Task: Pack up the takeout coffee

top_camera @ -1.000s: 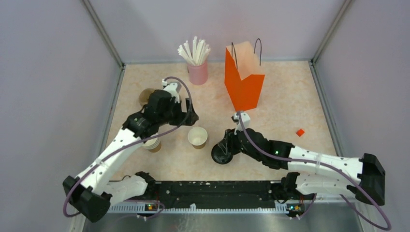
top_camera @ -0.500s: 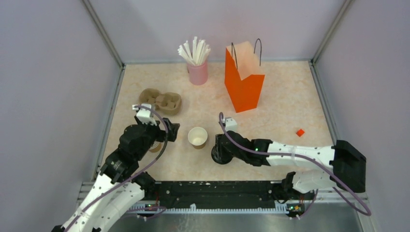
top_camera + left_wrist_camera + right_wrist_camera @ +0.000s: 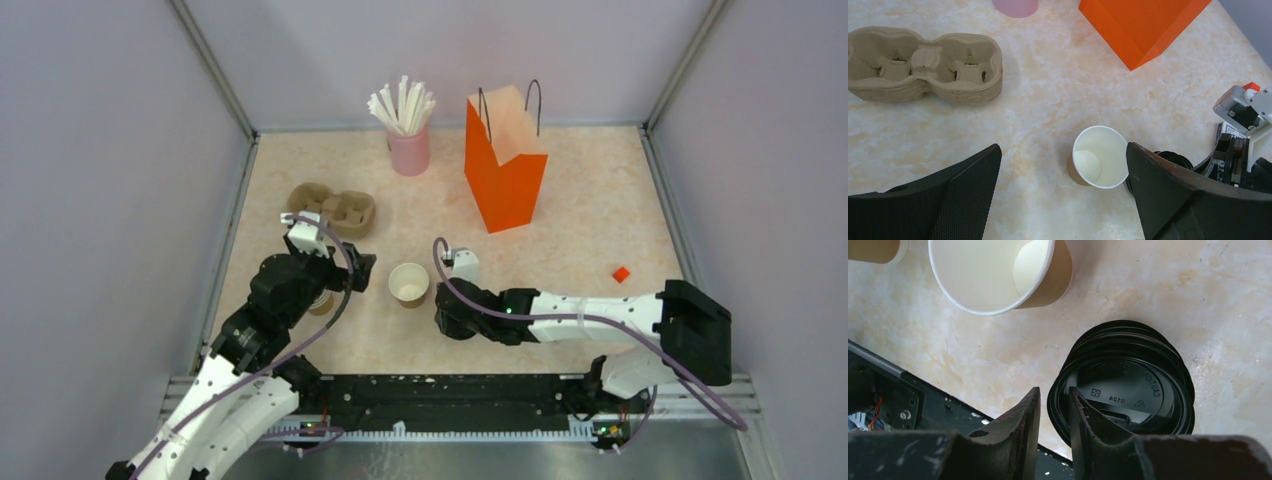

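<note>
Pale marbled worktop [image 3: 590, 215]. The takeout coffee, as a lidded cup, we cannot pick out in any view, so we cannot say where it stands. What does show: a lidless brown paper cup with white inside [image 3: 408, 284], upright near the centre. Just beside it, toward the right arm, lies a stack of round black plastic sip lids [image 3: 1133, 375].

Right claw [image 3: 1054, 396] sits low at that stack, its fingers set close. One finger is outside the rim and the other is on the top lid, with the rim between them. A sliver of gap shows at the outer finger. Whether the pinch is firm we cannot tell.

Left claw [image 3: 1063, 149] hangs above the worktop to the left of the open cup, fingers spread wide with nothing between them. Beneath its arm is a second brown paper cup [image 3: 322, 302], mostly hidden.

Far side: a tall orange paper bag with dark handles [image 3: 505, 165], upright and open. Left of it is a pink cup [image 3: 408, 152] full of white sticks [image 3: 402, 103]. A moulded pulp cup carrier [image 3: 333, 208] lies near the left wall. A small red block [image 3: 621, 274] sits well apart at the right.
</note>
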